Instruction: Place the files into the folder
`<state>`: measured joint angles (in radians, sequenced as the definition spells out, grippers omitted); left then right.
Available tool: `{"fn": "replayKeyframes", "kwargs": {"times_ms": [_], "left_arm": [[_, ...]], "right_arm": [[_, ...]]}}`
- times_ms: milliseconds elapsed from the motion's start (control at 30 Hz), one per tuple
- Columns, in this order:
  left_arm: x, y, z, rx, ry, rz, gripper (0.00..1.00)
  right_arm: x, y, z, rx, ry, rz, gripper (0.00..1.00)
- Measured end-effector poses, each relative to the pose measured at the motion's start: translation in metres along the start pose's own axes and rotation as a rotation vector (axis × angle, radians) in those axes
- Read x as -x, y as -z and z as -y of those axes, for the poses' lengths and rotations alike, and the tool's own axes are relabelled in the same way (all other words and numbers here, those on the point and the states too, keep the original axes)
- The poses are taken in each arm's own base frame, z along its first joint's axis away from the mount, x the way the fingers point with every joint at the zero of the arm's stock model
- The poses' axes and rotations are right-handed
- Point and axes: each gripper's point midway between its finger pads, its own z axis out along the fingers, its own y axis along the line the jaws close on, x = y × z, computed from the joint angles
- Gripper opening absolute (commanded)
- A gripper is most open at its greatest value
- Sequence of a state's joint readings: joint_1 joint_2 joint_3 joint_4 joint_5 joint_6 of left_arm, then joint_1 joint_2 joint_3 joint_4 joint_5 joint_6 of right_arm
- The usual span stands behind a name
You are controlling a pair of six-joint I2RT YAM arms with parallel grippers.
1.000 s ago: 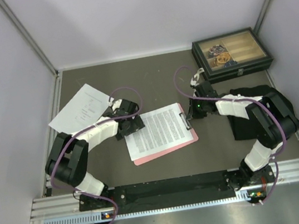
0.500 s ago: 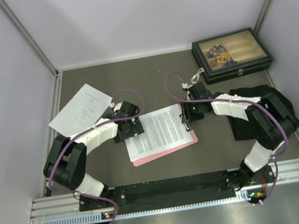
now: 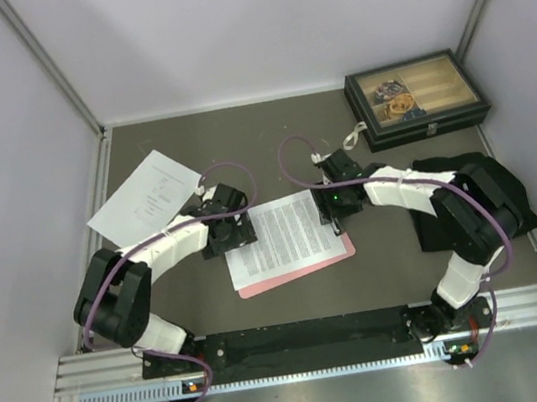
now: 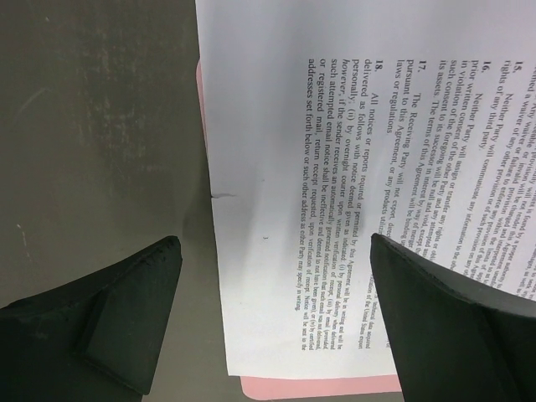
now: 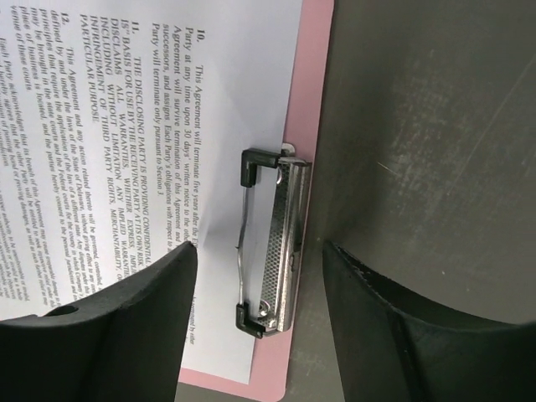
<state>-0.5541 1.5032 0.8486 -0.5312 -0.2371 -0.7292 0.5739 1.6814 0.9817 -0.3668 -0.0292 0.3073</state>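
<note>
Fingers [image 5: 126, 318] of the right gripper [image 5: 260, 251] stand parted on either side of the folder's metal clip [image 5: 280, 243], gripping nothing, while the left gripper [image 4: 275, 243] hangs wide open and empty over the folder's opposite short end, one finger above bare table [image 3: 270, 140] and the other above print. The densely printed sheet [image 3: 283, 231] lies on the folder [image 3: 294, 272], its top edge apparently under the clip's wire, but askew, overhanging the folder's long far edge and the end away from the clip. The sparsely printed sheet [image 3: 146, 194] lies flat on the table well apart from the folder, beyond its clipless end. The main risk, as I judge it, is the clip: a pinch landing off its lever could slip off or drag the light folder sideways, and lifting the wire frees the crooked sheet to slide further out. At the folder's other end, a left finger coming down on the overhang could crease or pull the paper. The loose sheet, flat on the table, offers little edge to catch.
</note>
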Motion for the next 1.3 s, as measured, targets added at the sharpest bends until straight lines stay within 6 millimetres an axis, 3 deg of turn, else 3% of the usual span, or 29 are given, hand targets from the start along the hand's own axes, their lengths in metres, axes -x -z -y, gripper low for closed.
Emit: {"fn": "replayKeyframes", "kwargs": {"times_ms": [167, 567, 667, 767, 800, 833, 1300], "left_arm": [[-0.012, -0.007, -0.003, 0.002, 0.0, -0.038, 0.95], [-0.012, -0.007, 0.0, -0.003, 0.037, -0.023, 0.92], [-0.012, -0.007, 0.0, 0.001, 0.048, -0.019, 0.92], [-0.012, -0.007, 0.001, 0.001, 0.053, -0.017, 0.91], [-0.012, -0.007, 0.001, 0.0, 0.055, -0.017, 0.91], [-0.012, -0.007, 0.001, 0.0, 0.058, -0.016, 0.91], [-0.012, -0.008, 0.011, -0.024, 0.067, -0.011, 0.91]], "right_arm": [[-0.003, -0.001, 0.006, -0.071, 0.02, -0.006, 0.48], [-0.001, -0.004, 0.011, -0.136, 0.037, -0.012, 0.47], [0.003, -0.006, 0.009, -0.14, 0.044, -0.014, 0.27], [0.006, -0.007, 0.007, -0.139, 0.036, -0.01, 0.14], [0.006, -0.007, 0.008, -0.142, 0.034, -0.01, 0.02], [0.006, -0.007, 0.008, -0.143, 0.029, -0.009, 0.0], [0.003, -0.006, 0.003, -0.108, -0.098, 0.058, 0.0]]}}
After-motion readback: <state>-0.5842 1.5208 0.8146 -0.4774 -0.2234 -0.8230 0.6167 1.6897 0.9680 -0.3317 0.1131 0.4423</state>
